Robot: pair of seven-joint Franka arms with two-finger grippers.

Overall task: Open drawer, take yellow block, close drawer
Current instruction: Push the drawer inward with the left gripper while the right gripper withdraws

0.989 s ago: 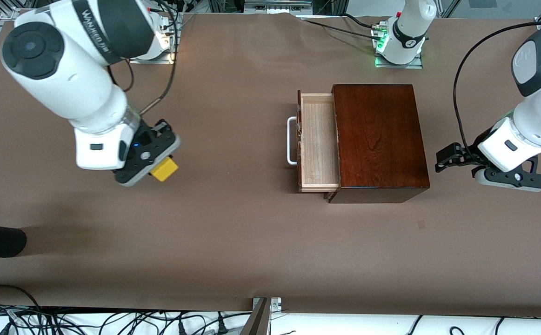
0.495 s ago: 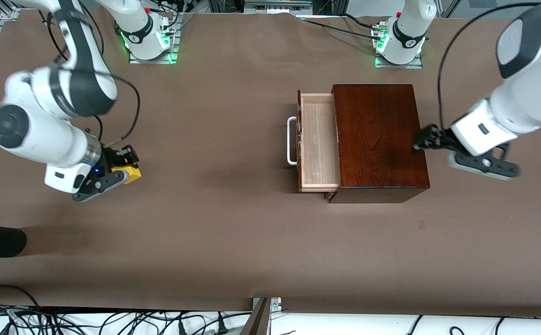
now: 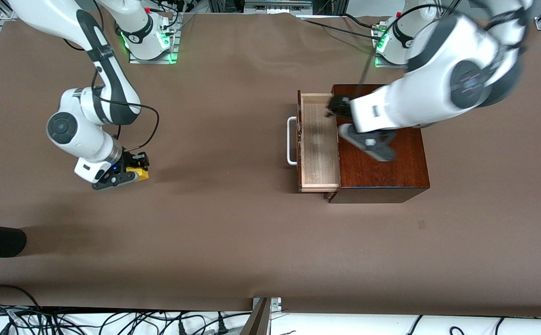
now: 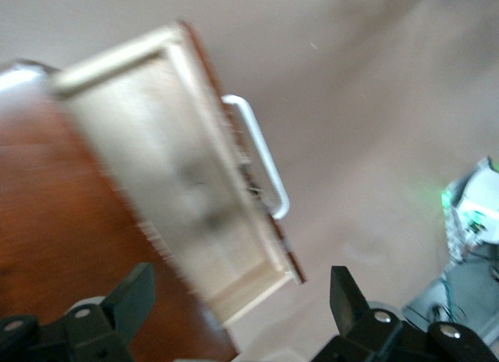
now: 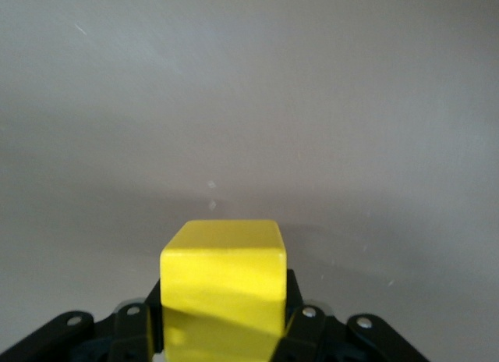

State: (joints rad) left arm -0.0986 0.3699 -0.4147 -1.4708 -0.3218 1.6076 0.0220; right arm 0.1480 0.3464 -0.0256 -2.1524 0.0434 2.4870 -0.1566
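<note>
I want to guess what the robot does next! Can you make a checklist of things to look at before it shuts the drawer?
1. Yellow block out of the drawer: ok, the right gripper is shut on it, low over the table toward the right arm's end.
2. Drawer tray has nothing in it: ok.
3. Drawer pulled out, still to be closed: ok.
4. White handle free: ok, nothing touches it.
5. Left gripper ready: ok, open, over the drawer and the box.
6. Block set down on the table: not yet, the right gripper still holds it.
</note>
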